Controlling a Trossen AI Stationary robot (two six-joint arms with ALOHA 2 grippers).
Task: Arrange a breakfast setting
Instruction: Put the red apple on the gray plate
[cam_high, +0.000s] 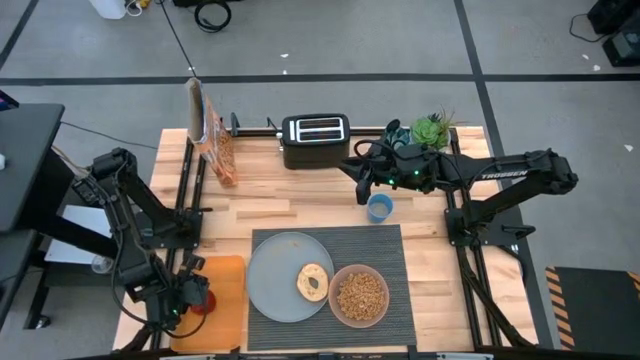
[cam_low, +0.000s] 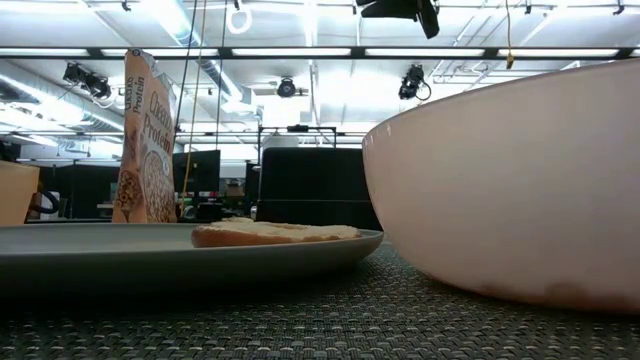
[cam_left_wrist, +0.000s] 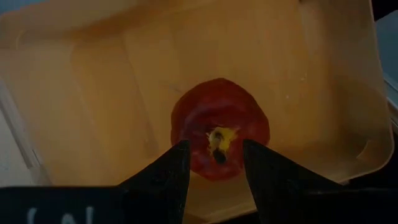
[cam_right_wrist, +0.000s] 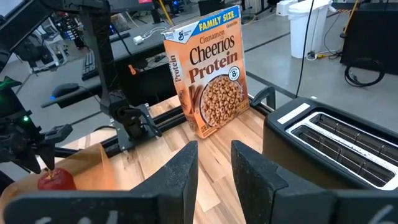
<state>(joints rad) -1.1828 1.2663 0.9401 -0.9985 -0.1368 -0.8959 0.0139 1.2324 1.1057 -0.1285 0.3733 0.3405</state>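
While the left gripper (cam_left_wrist: 214, 171) stands directly over the red apple (cam_left_wrist: 220, 127), its two dark fingers (cam_left_wrist: 168, 177) hover above the fruit, partly open and not touching its skin. The apple sits upright on the flat orange tray (cam_left_wrist: 112, 74), stem end facing the wrist camera, with a yellowish hollow around the dark stem; its skin is deep red and slightly mottled. Seen from above, the tray (cam_high: 228, 290) lies at the table's (cam_high: 270, 195) near left corner, just beside the dark ribbed mat (cam_high: 390, 250). On that mat rest the pale blue-grey plate (cam_high: 272, 285), carrying the bagel (cam_high: 313, 282) near its right rim, and the pink bowl (cam_high: 359, 295) filled with brown cereal (cam_high: 360, 293), touching the plate's right side. The right gripper (cam_right_wrist: 214, 162) hovers near the black toaster (cam_high: 315, 138) at the table's far edge, its fingers slightly parted and holding nothing. A cereal box (cam_right_wrist: 206, 74) stands upright at the far left.
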